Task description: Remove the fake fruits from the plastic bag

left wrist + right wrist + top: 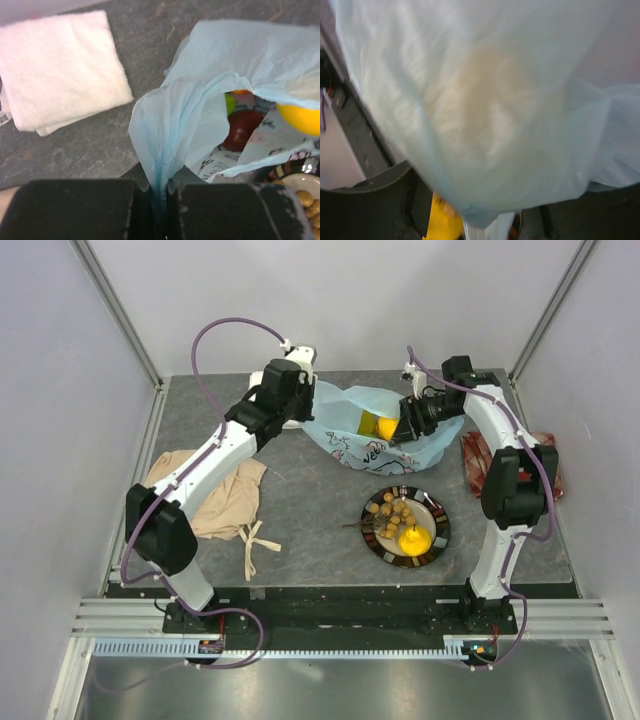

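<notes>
We list: left pincer (159, 202) pinching plastic bag (175, 125) rim; bag mouth gaping ahead-right, red apple (243, 129) inside; white cloth (60, 70) ahead-left on grey surface (75, 155); right pincer (408, 425) film-veiled, grip untellable.

No text can be read with certainty in any view. The plastic bag (345, 435) carries dark printed marks, but they are too small and creased to make out.

Overhead cam; wrist cams on bag (340, 445)
</notes>
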